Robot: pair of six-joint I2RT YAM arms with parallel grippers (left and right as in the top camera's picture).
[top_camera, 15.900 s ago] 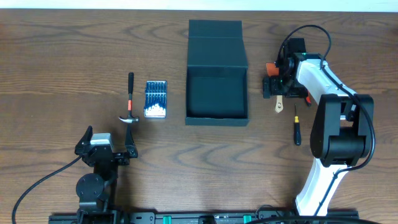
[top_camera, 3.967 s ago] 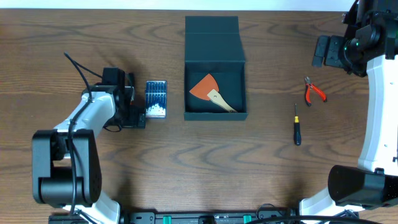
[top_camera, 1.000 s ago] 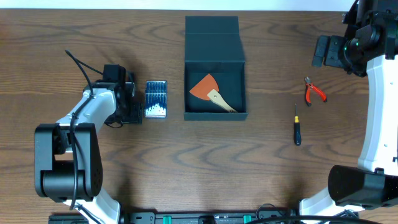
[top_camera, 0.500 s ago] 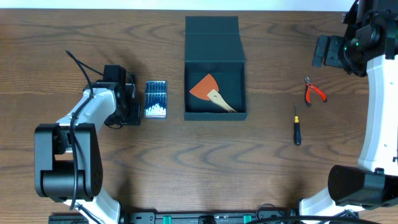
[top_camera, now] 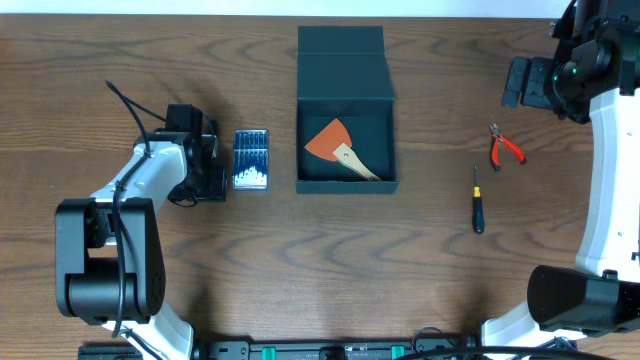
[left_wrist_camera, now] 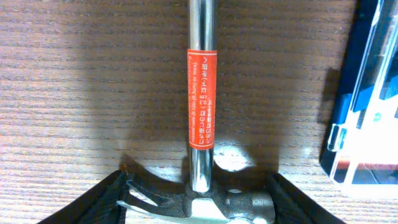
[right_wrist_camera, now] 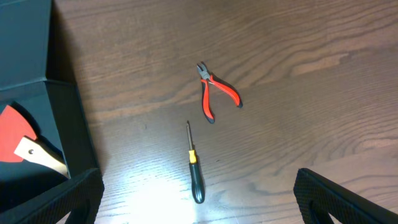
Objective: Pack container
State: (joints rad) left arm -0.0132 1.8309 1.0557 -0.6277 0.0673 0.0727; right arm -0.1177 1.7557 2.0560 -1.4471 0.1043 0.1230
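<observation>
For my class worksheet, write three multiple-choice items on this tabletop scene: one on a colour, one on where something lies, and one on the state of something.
1. The handles of the pliers are: A blue; B red; C green.
2. The scraper lies: A inside the box; B beside the pliers; C held in the air.
3. The lid of the box is: A shut; B taken off; C open, folded back.

Answers:
1 B: both handles show red.
2 A: its orange blade rests on the floor of the box.
3 C: the lid lies flat behind the open box, joined to it.
</observation>
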